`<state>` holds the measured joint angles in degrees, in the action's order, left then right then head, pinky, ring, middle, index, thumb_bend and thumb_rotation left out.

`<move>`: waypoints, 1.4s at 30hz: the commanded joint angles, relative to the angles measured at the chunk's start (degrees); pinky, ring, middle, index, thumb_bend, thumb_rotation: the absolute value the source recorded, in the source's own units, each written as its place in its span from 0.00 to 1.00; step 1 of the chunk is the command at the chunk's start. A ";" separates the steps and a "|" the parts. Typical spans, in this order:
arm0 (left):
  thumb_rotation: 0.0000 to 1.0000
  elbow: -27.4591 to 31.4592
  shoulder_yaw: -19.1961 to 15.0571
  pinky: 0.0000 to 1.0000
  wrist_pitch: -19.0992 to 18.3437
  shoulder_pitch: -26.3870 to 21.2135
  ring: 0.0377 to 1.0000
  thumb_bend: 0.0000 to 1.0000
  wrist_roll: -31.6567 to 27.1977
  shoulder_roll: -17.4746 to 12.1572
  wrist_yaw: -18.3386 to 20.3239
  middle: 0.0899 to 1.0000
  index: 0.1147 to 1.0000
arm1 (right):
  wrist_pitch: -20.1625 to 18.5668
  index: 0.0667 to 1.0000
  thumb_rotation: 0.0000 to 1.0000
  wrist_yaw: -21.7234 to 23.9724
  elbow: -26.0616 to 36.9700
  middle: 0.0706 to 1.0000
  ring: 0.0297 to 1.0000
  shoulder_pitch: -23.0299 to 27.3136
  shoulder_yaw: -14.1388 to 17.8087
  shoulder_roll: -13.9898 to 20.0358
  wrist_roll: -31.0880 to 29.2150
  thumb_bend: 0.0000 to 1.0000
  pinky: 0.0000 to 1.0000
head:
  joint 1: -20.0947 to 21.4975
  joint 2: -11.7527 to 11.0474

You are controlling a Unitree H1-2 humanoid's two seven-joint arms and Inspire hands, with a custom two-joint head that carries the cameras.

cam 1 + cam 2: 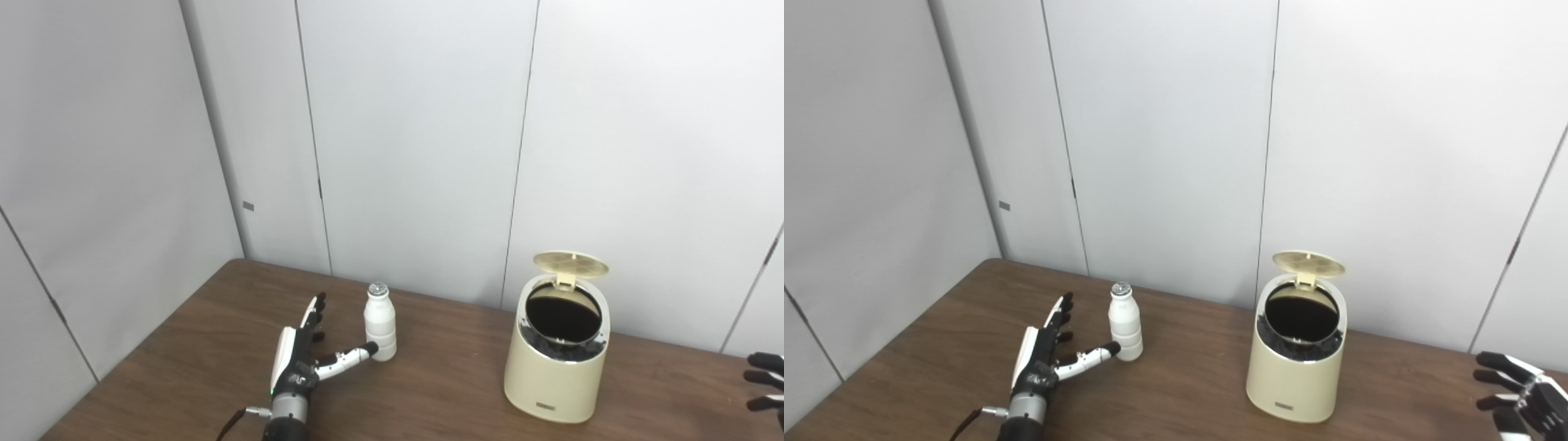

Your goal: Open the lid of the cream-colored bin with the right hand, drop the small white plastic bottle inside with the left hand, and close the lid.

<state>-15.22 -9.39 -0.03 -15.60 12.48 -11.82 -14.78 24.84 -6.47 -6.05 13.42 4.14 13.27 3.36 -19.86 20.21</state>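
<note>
A dark brown wooden bench (441, 392) is set against plain pale grey wall panels (404, 135) that meet in a corner at the back left. On the right part of the bench the cream-colored bin (554, 380) is seen standing upright, its round lid (571, 264) raised on the rear hinge so that the dark inside is exposed. The small white plastic bottle (380, 327) is stood upright on the bench well to the left of the bin, its silvery cap on top. The left hand (297, 361) is held low over the bench just beside the bottle on its left, with fingers spread and extended and nothing grasped; the thumb tip is brought up to the bottle's base, though contact cannot be judged. The right hand (1516, 392) is seen at the far right edge, well apart from the bin, its dark fingers apart and nothing held in it
</note>
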 commanded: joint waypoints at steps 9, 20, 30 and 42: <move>0.33 -0.15 1.80 0.83 1.99 -4.50 0.92 1.00 0.10 -0.67 0.33 0.93 0.96 | -0.45 0.66 0.81 0.92 6.49 0.71 0.68 0.60 0.71 -1.50 1.53 0.49 0.46 | 0.78 -0.06; 0.35 -1.78 4.59 0.77 1.40 -6.43 0.88 1.00 3.34 -1.44 0.02 0.90 0.94 | -5.21 0.65 0.81 1.34 12.08 0.72 0.69 -0.01 0.42 -3.13 2.90 0.28 0.43 | 1.32 0.03; 0.33 -3.20 4.94 0.77 1.17 -7.72 0.88 1.00 3.94 -1.10 -0.19 0.90 0.93 | -7.88 0.65 0.83 1.80 14.79 0.72 0.70 0.00 0.22 -3.92 3.59 0.07 0.41 | 1.37 -0.12; 0.26 -7.37 4.15 0.78 4.14 -9.90 0.86 1.00 4.01 -1.71 -2.45 0.87 0.90 | -9.01 0.65 0.86 2.08 15.90 0.72 0.70 0.18 -0.04 -4.52 4.18 0.00 0.39 | 1.55 -0.61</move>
<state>-22.87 -5.06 1.18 -22.67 15.79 -12.15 -15.63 15.47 -4.45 7.77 11.94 3.97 8.85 7.39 -18.28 19.69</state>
